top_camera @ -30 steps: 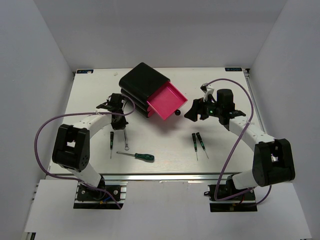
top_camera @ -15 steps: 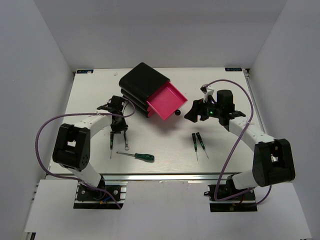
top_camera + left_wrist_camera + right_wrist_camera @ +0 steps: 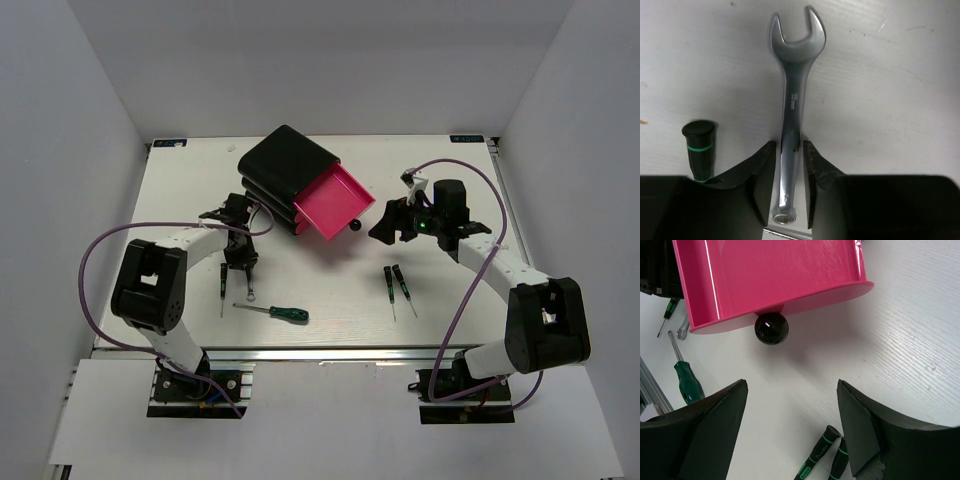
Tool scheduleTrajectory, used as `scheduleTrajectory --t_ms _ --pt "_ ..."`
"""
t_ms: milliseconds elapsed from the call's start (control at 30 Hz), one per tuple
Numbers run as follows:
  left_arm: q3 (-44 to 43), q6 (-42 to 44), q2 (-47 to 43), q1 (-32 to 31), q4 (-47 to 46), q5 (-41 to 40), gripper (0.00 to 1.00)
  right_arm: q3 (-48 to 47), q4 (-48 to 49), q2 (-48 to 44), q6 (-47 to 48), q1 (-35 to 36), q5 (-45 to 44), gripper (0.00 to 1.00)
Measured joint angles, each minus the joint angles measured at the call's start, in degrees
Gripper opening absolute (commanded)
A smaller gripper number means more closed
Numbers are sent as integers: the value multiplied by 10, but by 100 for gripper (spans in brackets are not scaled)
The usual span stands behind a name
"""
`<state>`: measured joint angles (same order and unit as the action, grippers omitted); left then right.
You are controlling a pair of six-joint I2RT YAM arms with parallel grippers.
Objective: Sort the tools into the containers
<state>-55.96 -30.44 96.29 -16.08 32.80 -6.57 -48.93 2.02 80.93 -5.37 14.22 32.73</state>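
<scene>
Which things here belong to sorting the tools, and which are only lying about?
For the job:
- wrench
- green screwdriver
- three thin screwdrivers
- pink drawer
- black box

Only lying about:
- purple cables
- rail

The wrench (image 3: 790,100) is polished metal; the drawer (image 3: 775,270) is glossy pink plastic.
</scene>
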Motion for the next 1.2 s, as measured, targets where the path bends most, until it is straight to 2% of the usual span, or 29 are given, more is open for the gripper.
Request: scheduleTrajectory --t_ms 300,400,633,967,1200 --pt "-19 11 21 -30 6 -51 19 0 0 0 0 0 0 78" --pt "-11 10 16 -32 -3 -57 1 0 0 0 -1 0 0 78" --pt "-13 8 14 -32 0 -64 0 0 0 0 -2 0 0 78" --pt "-38 3 14 -32 73 -65 0 0 1 0 -2 0 0 77" --pt "-50 -7 13 -32 82 -65 0 0 7 0 -2 0 0 77"
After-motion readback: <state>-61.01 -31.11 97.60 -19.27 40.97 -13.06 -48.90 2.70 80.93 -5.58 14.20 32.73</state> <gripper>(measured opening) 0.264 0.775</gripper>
